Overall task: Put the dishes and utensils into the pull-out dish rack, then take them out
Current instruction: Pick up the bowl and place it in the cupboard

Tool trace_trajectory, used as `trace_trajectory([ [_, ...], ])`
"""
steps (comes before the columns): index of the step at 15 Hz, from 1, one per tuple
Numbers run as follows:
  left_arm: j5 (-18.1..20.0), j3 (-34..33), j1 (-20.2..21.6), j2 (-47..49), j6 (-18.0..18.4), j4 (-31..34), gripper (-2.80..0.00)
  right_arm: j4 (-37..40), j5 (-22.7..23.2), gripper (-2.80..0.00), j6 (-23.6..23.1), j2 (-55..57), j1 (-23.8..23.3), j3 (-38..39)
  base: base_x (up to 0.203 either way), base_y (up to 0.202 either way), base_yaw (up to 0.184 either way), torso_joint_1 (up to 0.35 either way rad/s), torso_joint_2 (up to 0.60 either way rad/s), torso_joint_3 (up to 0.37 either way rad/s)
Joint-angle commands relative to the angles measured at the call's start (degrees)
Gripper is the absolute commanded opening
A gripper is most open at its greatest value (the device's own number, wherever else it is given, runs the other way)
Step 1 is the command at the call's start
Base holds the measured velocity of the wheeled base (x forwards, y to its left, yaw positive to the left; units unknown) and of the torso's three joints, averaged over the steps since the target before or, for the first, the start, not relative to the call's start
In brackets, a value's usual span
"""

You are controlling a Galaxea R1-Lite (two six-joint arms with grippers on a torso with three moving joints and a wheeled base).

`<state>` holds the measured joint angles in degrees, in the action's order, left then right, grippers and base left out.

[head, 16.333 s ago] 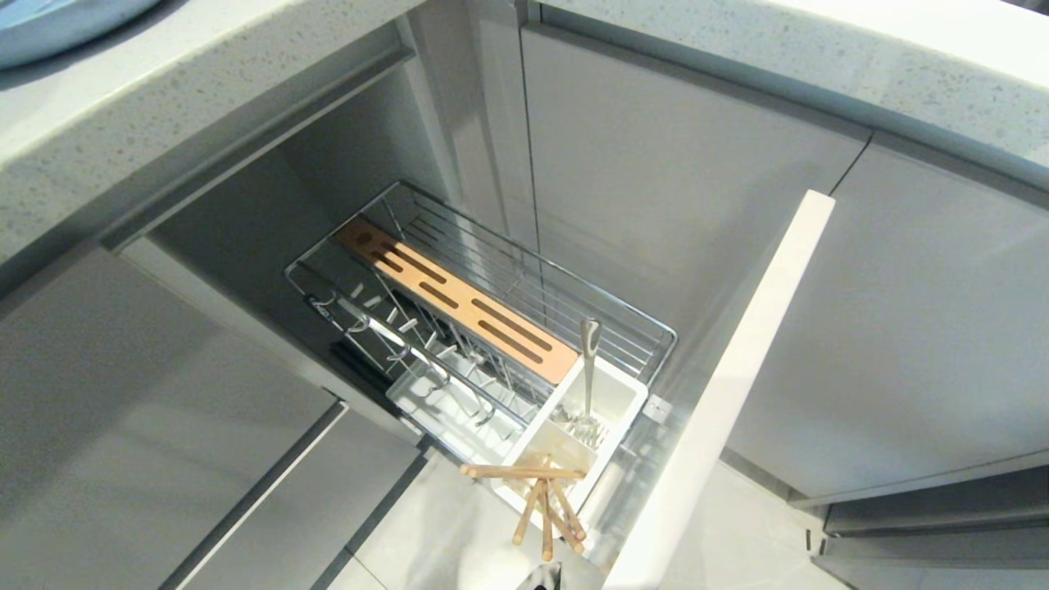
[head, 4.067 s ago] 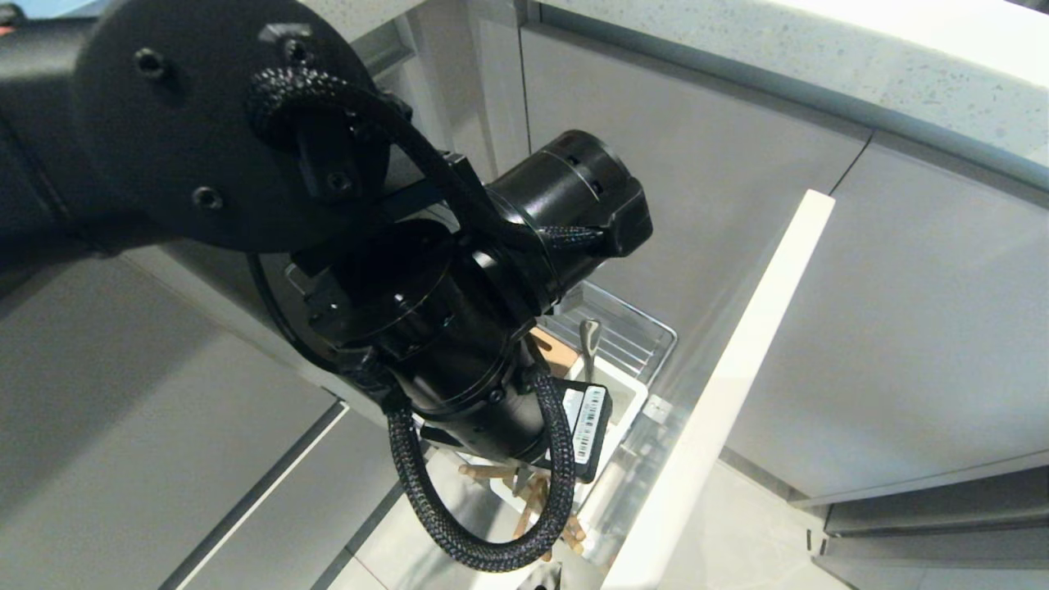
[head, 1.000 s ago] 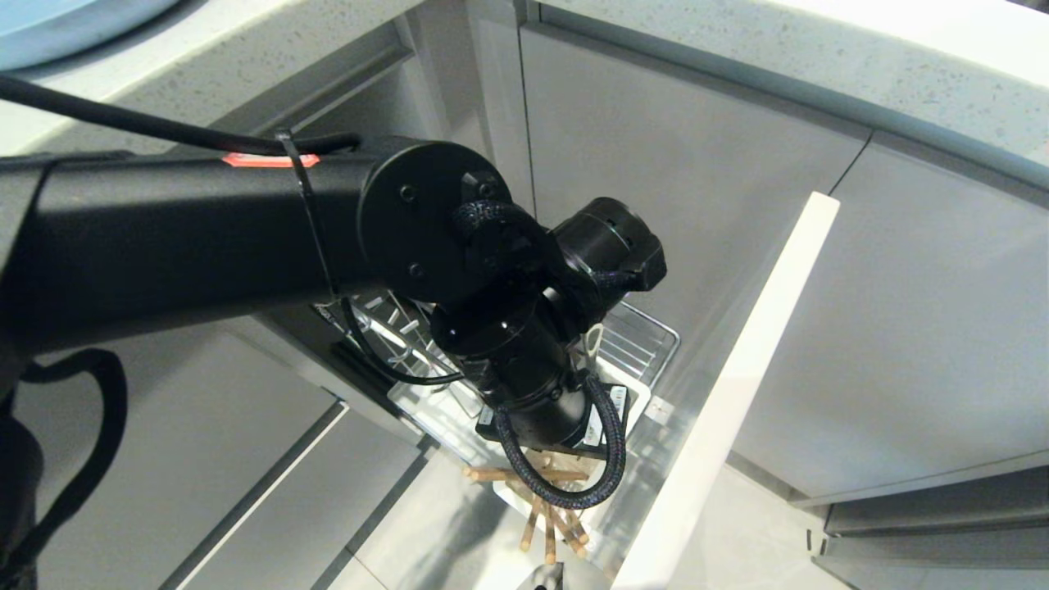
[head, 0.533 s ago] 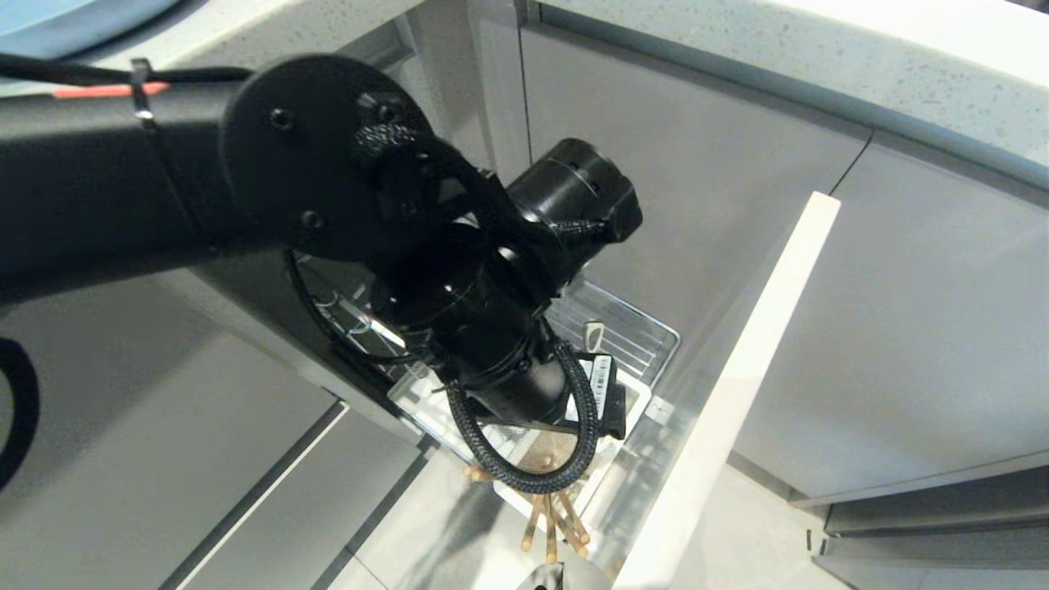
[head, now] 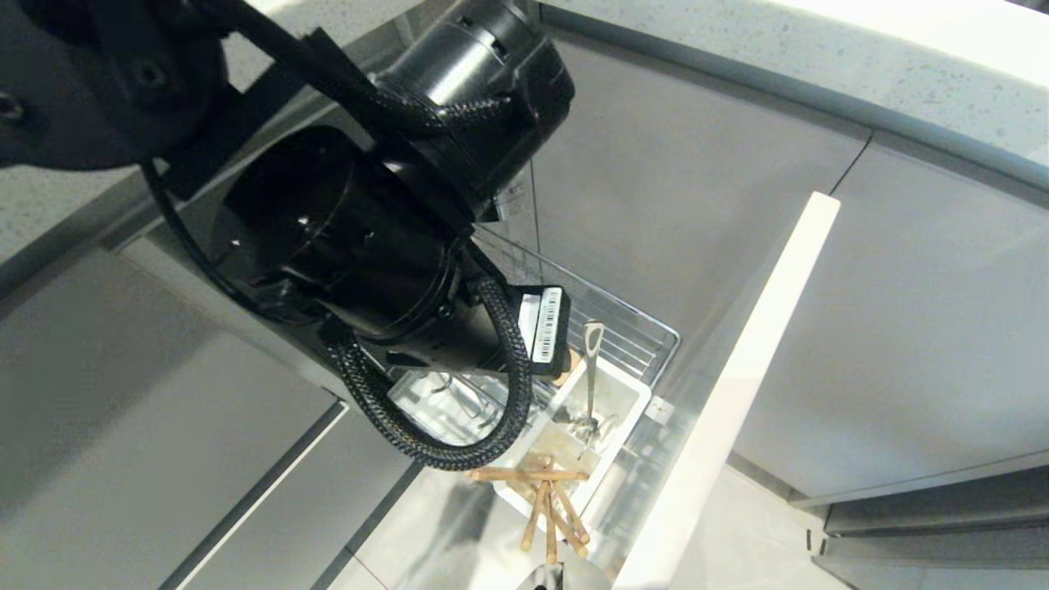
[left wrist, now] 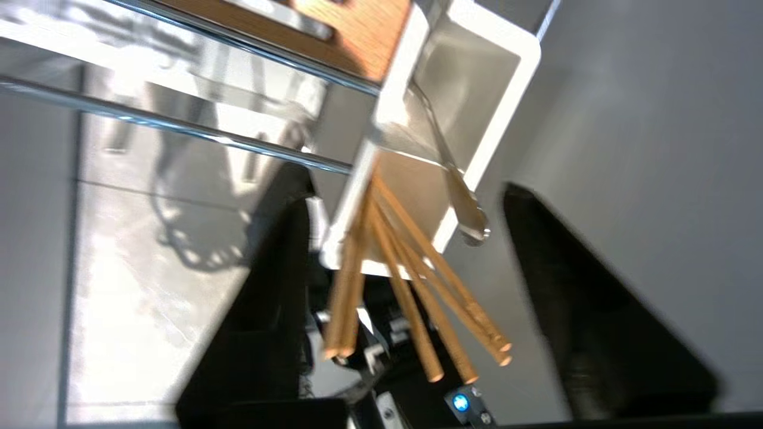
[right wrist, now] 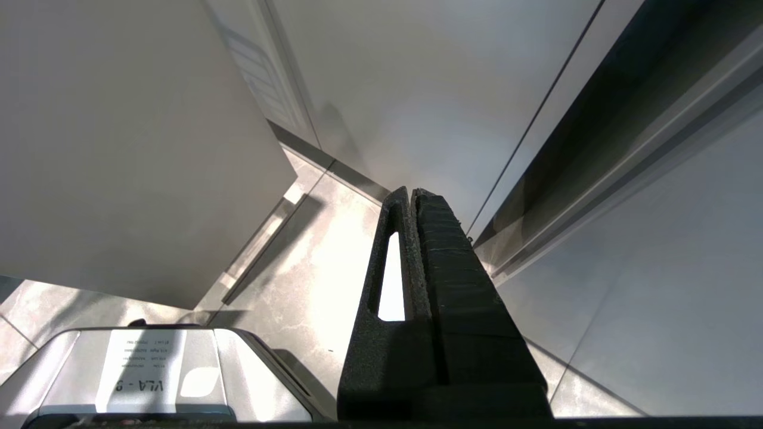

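Two claw fingers (left wrist: pixel 274 280) parted, flanking chopsticks (left wrist: pixel 411 286)

Speckled pale tabletop (head: pixel 860 57) above flat grey cabinet doors (head: pixel 680 188); glossy light tiled floor (head: pixel 459 533) reflects light.

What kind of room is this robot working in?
Most likely a home kitchen. A speckled stone-look countertop runs over flat grey cabinet fronts, and a pull-out dish rack stands open below it, its white caddy holding chopsticks and a metal utensil.
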<state>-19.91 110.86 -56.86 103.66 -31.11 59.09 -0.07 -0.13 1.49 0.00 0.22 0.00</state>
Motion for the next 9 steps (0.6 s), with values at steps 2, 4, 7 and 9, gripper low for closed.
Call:
trace_trajectory([
  [2, -1.91, 0.05, -0.33, -3.88, -0.1, 0.19, -2.8, -0.02, -0.01, -2.8, 0.01, 0.0, 0.04, 0.07, 0.0, 0.0, 0.0, 0.0, 0.0, 0.0],
  [4, -5.92, 0.14, -0.14, -6.17, 0.91, 0.09, -2.8, -0.02, -0.04, -2.8, 0.01, 0.0, 0.04, 0.06, 0.0, 0.0, 0.0, 0.0, 0.0, 0.0],
  [7, -9.18, 0.14, 0.81, -11.05, 5.64, -3.46, -2.8, -0.02, 0.05, -2.8, 0.01, 0.0, 0.04, 0.09, 0.0, 0.0, 0.0, 0.0, 0.0, 0.0],
  [9, -9.35, 0.14, 2.93, -14.43, 12.17, -9.07, -2.8, -0.01, 0.01, -2.8, 0.01, 0.0, 0.04, 0.04, 0.0, 0.0, 0.0, 0.0, 0.0, 0.0],
])
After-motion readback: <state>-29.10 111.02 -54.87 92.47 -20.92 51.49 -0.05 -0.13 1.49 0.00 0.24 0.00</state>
